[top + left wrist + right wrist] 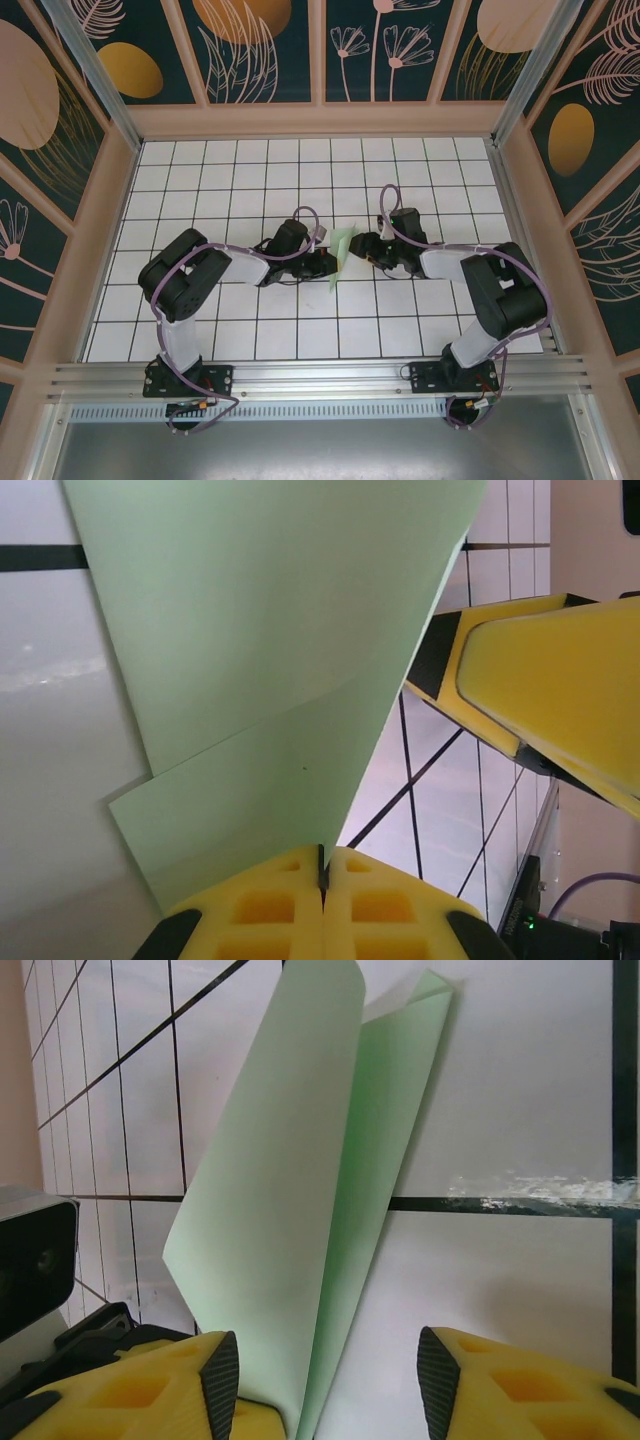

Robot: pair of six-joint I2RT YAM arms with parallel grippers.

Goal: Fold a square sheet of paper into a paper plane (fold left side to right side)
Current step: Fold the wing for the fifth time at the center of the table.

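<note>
We pinch the folded green paper sheet [270, 640] in our left gripper [322, 875]; our right gripper [328, 1365], jaws apart astride its edge, should close squarely, layers aligned

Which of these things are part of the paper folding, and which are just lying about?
Part of the job: the green paper, partly folded; the left fingers, pinched shut on it; the right fingers, open around it.
Just there: the white tiled table; the patterned walls.
</note>
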